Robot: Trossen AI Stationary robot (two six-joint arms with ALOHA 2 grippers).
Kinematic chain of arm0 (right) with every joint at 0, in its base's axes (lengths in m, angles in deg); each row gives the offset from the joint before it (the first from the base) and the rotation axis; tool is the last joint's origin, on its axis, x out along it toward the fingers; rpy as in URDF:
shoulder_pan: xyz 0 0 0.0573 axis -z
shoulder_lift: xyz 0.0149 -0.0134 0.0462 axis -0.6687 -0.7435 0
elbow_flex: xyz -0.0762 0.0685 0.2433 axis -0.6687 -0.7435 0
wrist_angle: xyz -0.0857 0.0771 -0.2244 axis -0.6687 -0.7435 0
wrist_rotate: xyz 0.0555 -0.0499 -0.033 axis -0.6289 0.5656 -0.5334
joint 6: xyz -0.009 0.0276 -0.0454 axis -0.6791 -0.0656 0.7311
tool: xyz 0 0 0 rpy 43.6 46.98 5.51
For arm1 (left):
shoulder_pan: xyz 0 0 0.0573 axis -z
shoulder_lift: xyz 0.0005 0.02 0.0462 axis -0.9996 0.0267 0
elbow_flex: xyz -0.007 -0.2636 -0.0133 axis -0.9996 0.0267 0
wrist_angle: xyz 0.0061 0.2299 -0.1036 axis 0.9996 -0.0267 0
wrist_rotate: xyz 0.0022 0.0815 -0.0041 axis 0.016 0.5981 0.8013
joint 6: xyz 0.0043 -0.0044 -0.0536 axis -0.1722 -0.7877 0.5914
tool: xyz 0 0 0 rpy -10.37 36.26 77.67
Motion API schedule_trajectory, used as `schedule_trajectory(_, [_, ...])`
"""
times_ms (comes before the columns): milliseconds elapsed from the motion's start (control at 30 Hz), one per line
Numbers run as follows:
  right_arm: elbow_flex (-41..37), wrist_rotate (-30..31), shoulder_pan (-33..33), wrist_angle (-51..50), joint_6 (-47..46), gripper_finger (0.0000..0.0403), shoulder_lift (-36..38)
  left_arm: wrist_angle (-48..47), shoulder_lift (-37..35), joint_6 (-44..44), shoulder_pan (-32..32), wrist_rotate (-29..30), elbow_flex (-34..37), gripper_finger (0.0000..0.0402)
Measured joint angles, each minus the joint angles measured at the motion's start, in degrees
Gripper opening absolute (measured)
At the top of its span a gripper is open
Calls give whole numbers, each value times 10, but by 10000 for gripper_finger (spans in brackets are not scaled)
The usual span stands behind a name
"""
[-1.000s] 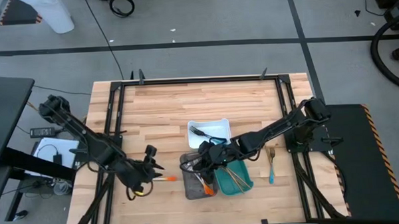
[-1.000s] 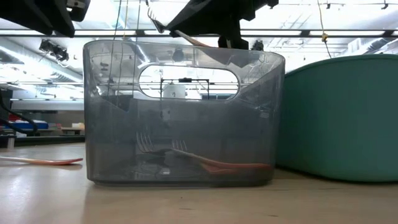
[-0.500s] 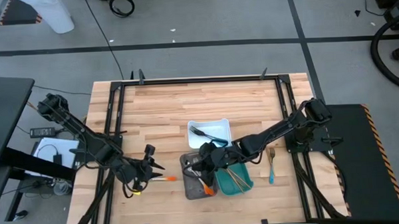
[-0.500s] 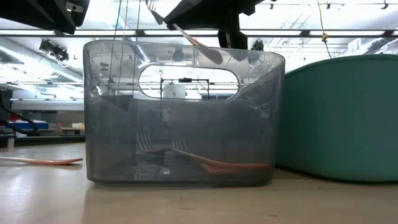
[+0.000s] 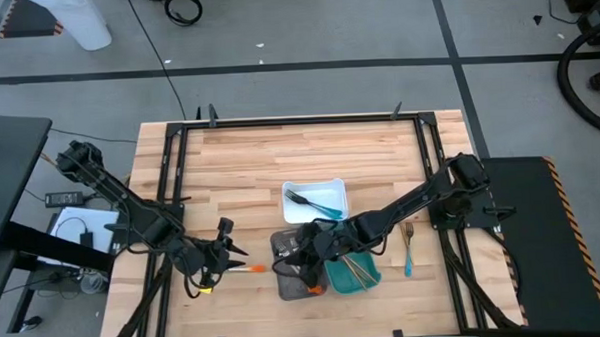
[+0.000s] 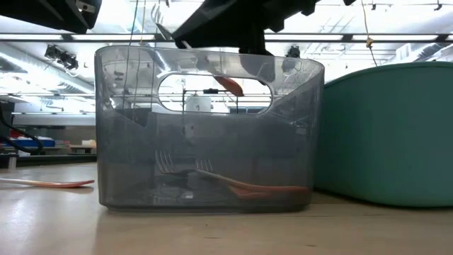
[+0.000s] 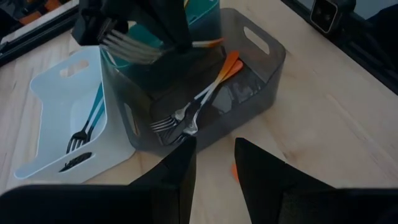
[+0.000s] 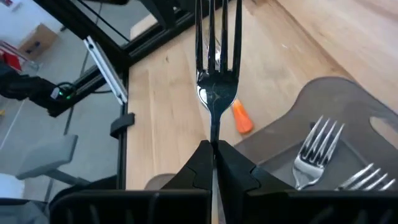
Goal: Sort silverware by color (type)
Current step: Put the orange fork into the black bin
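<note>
Right gripper [image 5: 311, 250] is over the grey tray [image 5: 284, 285], fingers pinched tight on the neck of a fork [image 8: 217, 74]. In the right wrist view the tines stick out ahead of the fingertips. The low view shows the orange handle end [image 6: 229, 86] hanging inside the tray's upper part, tilted, well above the tray floor.

Key relation: the held fork sits directly above the grey tray, so the drop point lies straight down from the gripper. Its long axis looks to run roughly along the tray's length, though I cannot tell this exactly from above. 2 orange-handled forks [image 7: 205, 93] already lie on the tray floor, handles toward the far end in the left wrist view.

Judgement: the release step is near. The gripper needs only to lower a little or let go, and the fork may clatter onto the 2 below.

Left gripper [image 5: 223, 253] hovers near the table's left front, fingers apart and holding nothing, just beside an orange-handled piece [image 5: 249, 268] lying flat on the wood. Its long axis runs left to right. The left arm is clearly the nearer one to it.

Other placements:
- White tray [image 5: 337, 185]: 2 teal-handled forks [image 5: 317, 204].
- Teal tray [image 5: 374, 276]: gold-bronze pieces [image 5: 355, 267].
- Table, right of the trays: 1 teal-handled piece [image 5: 407, 263].
</note>
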Motion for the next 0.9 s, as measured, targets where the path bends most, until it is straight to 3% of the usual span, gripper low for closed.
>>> schedule_trajectory(533, [0,-27,0,-24,-5,16,-13,2,0,-2,0,0,0,118])
schedule_trajectory(900, [0,-39,20,-129,-60,16,-6,6,0,-5,0,0,0,118])
